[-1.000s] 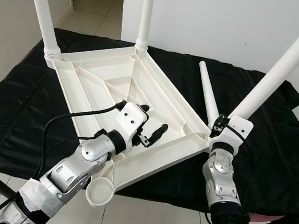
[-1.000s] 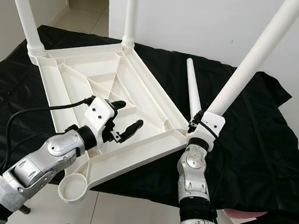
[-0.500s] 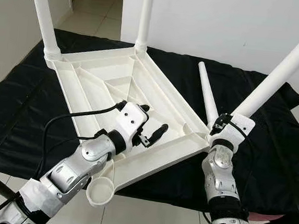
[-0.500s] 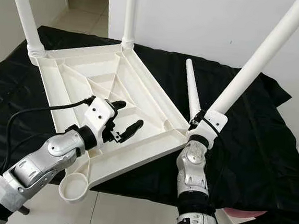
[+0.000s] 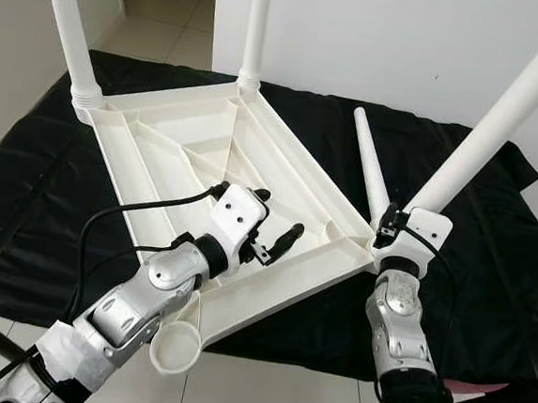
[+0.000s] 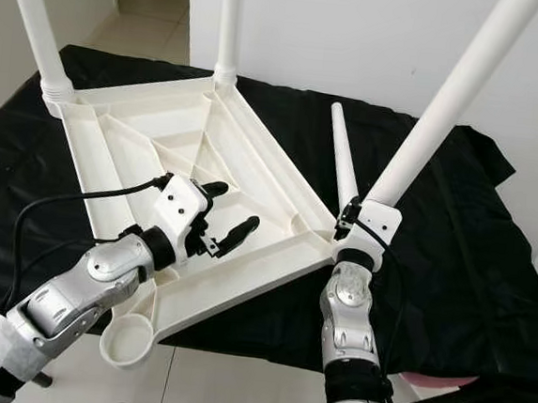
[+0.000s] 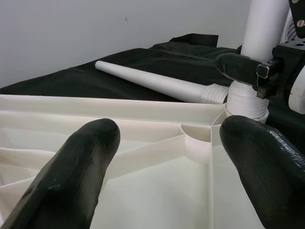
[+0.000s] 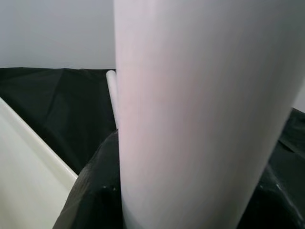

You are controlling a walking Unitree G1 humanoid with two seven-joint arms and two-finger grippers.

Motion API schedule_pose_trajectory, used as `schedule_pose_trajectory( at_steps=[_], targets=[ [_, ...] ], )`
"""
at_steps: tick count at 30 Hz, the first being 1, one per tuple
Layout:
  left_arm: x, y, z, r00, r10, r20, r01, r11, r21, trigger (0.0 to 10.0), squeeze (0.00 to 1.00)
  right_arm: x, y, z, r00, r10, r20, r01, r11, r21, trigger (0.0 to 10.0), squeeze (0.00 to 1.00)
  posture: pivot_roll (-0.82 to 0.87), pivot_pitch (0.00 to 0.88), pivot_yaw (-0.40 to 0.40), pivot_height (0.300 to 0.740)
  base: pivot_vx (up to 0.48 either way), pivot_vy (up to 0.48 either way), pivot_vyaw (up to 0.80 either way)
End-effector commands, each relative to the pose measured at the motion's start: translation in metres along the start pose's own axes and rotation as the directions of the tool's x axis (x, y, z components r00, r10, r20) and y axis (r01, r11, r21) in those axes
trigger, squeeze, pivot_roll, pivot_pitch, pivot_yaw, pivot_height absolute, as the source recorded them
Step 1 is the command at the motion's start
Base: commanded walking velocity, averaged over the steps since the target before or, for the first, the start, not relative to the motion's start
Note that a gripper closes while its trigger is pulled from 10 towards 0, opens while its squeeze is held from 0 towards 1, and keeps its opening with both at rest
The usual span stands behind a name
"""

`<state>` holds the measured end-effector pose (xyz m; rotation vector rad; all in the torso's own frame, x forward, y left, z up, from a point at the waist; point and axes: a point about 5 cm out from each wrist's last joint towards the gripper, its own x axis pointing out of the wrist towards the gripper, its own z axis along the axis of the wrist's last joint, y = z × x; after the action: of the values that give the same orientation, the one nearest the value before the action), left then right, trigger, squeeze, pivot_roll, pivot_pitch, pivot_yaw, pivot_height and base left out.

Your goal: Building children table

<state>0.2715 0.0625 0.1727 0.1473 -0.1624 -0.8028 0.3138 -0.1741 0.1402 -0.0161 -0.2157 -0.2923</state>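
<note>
While a black cloth (image 5: pixel 81 194) is covering the tabletop from edge to edge, pale floor tiles (image 5: pixel 163 8) are showing beyond its far left corner and a plain white wall (image 5: pixel 387 42) is standing behind it. On the cloth, the white plastic children's table (image 5: pixel 207 158) is lying upside down, its ribbed underside facing up and split by ridges into shallow compartments that are holding nothing loose. Two white legs are already standing upright in the far corners, the far-left leg (image 5: pixel 67 33) and the far-middle leg (image 5: pixel 256 31), and the round socket (image 5: pixel 177 347) at the near corner is hanging past the tabletop's edge with no leg in it. The left gripper (image 5: pixel 272 225) is hovering just above the ribbed underside near the right corner, its jaws spread wide with nothing between them. The right gripper (image 5: pixel 391 226) is at that right corner with its jaws closed around a third leg (image 5: pixel 502 118), which is tilting up and away to the right, its threaded end sitting at the corner socket in the left wrist view. A fourth leg (image 5: pixel 371 168) is lying flat on the cloth just beside that corner, pointing toward the wall.
</note>
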Motion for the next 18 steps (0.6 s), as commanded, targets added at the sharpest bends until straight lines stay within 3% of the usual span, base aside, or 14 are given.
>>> schedule_pose_trajectory(
  at_steps=[1, 8, 9, 10, 15, 18],
  targets=[
    [0.001, -0.016, 0.004, 0.96, -0.278, 0.014, 0.278, 0.96, 0.024, 10.0, 0.0, 0.0, -0.001, 0.004, 1.0, 0.026, 0.008, -0.025, 0.999, -0.035, 10.0, 0.0, 0.03, 0.039, -0.059, 0.74, 0.0, 0.0, 0.0],
    [0.004, -0.017, 0.004, 0.954, -0.299, 0.018, 0.298, 0.954, 0.021, 10.0, 0.0, 0.007, 0.011, 0.026, 0.989, 0.128, 0.071, -0.128, 0.992, -0.015, 10.0, 0.0, 0.03, 0.031, -0.063, 0.74, 0.0, 0.0, 0.0],
    [0.005, -0.016, 0.005, 0.953, -0.304, 0.021, 0.303, 0.953, 0.011, 10.0, 0.85, 0.009, 0.014, 0.03, 0.983, 0.166, 0.075, -0.166, 0.986, -0.004, 10.0, 0.0, 0.03, 0.033, -0.065, 0.74, 0.0, 0.0, 0.0],
    [0.006, -0.014, 0.007, 0.95, -0.312, 0.032, 0.312, 0.95, -0.018, 10.0, 1.0, 0.011, 0.018, 0.034, 0.976, 0.206, 0.075, -0.207, 0.978, 0.004, 10.0, 0.0, 0.03, 0.033, -0.064, 0.74, 0.0, 0.0, 0.0],
    [0.007, -0.01, 0.012, 0.947, -0.319, 0.044, 0.32, 0.947, -0.029, 10.0, 1.0, 0.015, 0.021, 0.039, 0.96, 0.273, 0.066, -0.274, 0.962, 0.007, 10.0, 0.0, 0.04, 0.034, -0.066, 0.74, 0.0, 0.0, 0.0],
    [0.016, 0.0, 0.027, 0.953, -0.295, 0.073, 0.297, 0.955, -0.007, 10.0, 1.0, 0.022, 0.027, 0.04, 0.906, 0.422, 0.009, -0.421, 0.905, -0.06, 10.0, 0.0, 0.04, 0.026, -0.074, 0.74, 0.0, 0.0, 0.0]
  ],
)
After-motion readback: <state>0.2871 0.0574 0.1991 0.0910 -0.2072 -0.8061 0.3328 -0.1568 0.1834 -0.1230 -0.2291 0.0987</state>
